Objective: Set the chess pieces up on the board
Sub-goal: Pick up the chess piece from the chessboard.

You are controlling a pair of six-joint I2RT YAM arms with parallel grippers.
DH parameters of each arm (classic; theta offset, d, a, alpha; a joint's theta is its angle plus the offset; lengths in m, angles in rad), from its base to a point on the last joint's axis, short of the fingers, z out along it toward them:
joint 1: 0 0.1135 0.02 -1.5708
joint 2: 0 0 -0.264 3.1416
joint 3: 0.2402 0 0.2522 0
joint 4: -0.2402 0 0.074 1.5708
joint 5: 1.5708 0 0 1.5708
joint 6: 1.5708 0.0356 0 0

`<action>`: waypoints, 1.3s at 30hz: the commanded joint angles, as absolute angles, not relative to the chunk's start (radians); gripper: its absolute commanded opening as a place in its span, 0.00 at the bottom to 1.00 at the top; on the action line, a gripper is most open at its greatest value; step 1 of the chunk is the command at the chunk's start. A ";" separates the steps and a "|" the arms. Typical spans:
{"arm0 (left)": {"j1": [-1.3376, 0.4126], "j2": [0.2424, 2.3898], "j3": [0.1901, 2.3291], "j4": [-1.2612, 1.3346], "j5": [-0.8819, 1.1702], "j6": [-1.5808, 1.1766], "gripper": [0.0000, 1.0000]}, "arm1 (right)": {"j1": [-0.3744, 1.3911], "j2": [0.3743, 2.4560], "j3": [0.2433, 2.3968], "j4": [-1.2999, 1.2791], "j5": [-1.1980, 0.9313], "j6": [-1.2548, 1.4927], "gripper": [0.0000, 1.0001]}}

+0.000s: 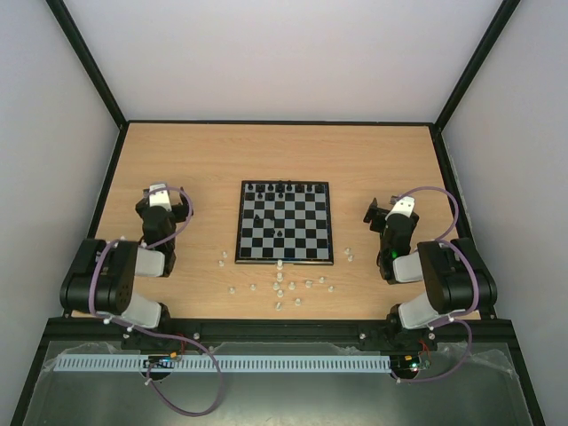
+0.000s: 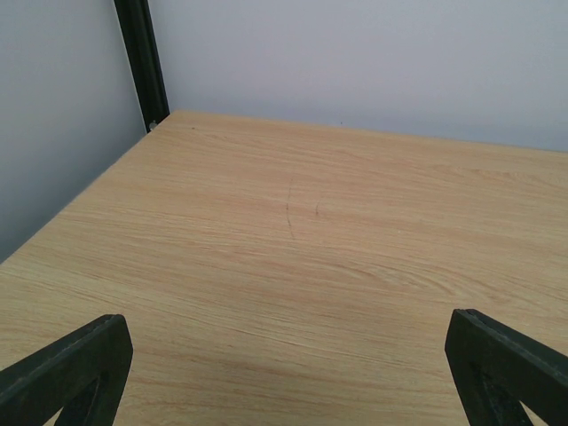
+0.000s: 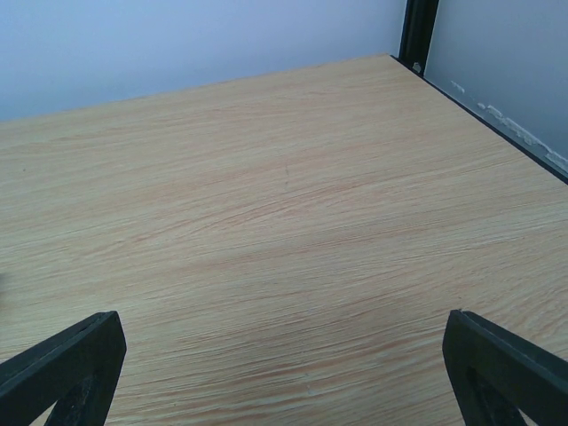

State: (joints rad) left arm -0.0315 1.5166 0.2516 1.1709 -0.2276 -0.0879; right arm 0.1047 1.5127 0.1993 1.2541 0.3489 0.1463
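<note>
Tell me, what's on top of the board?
Black pieces stand on the board, most along the far row, a few nearer the middle. White pieces lie on the table by its near edge. Whatever is under the board is covered.

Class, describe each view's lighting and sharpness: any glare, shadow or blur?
Top external: even, soft light, no glare; the white chess pieces near the board are too tiny to identify. Left wrist and right wrist: the table grain is sharp, no harsh shadows.
</note>
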 commanded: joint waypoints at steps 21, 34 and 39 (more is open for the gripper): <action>-0.050 0.989 1.178 -0.175 0.084 -0.593 1.00 | 0.116 1.143 1.032 -0.101 -0.438 0.720 0.99; -0.110 0.875 0.808 0.155 0.564 -0.744 1.00 | 0.300 1.251 0.996 -0.179 -0.260 0.606 0.99; -0.295 0.921 0.800 0.002 0.371 -0.634 0.99 | 0.532 1.370 1.027 -0.229 -0.002 0.556 0.98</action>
State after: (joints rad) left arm -0.1646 0.9157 0.8043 0.0425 0.4614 -0.6800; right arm 0.3931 1.2980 0.9909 -0.1341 -0.2314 0.6285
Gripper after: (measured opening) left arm 0.995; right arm 0.986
